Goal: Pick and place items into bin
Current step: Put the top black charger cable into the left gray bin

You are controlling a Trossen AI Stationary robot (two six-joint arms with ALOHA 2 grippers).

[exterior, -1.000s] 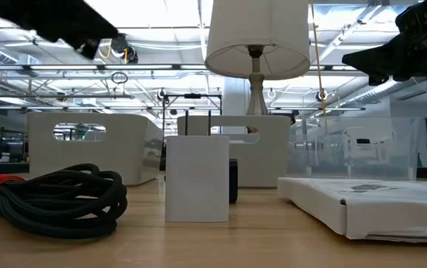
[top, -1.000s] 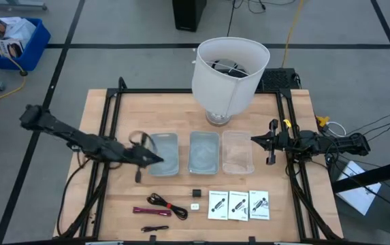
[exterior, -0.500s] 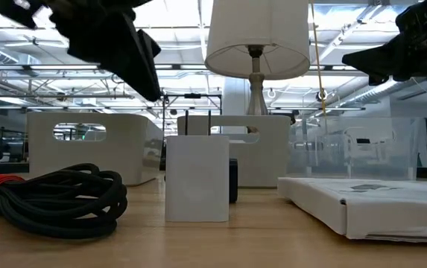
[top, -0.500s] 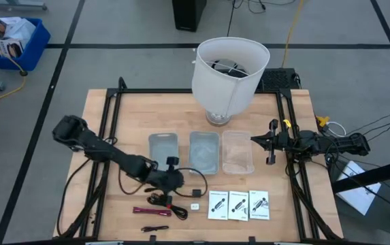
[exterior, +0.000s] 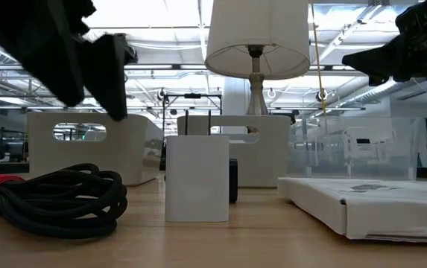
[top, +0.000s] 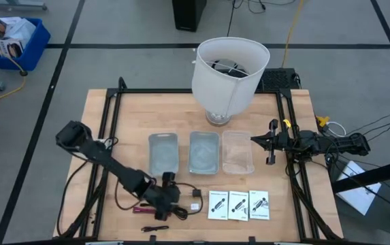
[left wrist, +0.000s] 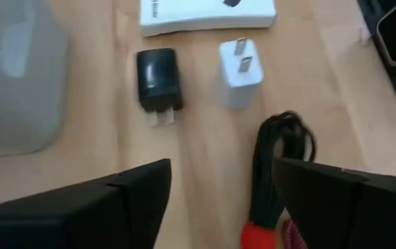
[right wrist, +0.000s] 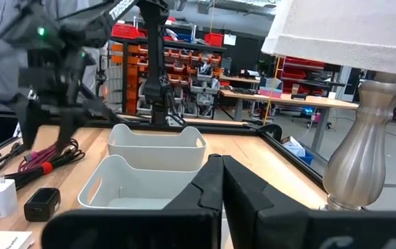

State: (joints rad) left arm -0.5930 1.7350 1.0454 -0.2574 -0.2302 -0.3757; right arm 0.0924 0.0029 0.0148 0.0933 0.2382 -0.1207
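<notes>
Left gripper [top: 169, 197] has dropped from over the left bin to the near-left cables, fingers apart, above the black coiled cable [left wrist: 280, 149]; nothing gripped yet, pick likely next. Black cube [left wrist: 158, 76], white block [left wrist: 240, 62] just in front. Right gripper [top: 269, 141], fingers together, waits far right.

The left arm reaches from the tabletop's left edge toward the front edge, its wrist bent downward. The left pincer [top: 169, 198] hangs low near the front edge, fingers [left wrist: 101, 207] spread wide apart. The right arm waits at the right edge, raised, its right pincer [top: 254, 140] with fingers [right wrist: 249, 194] pressed together.
</notes>
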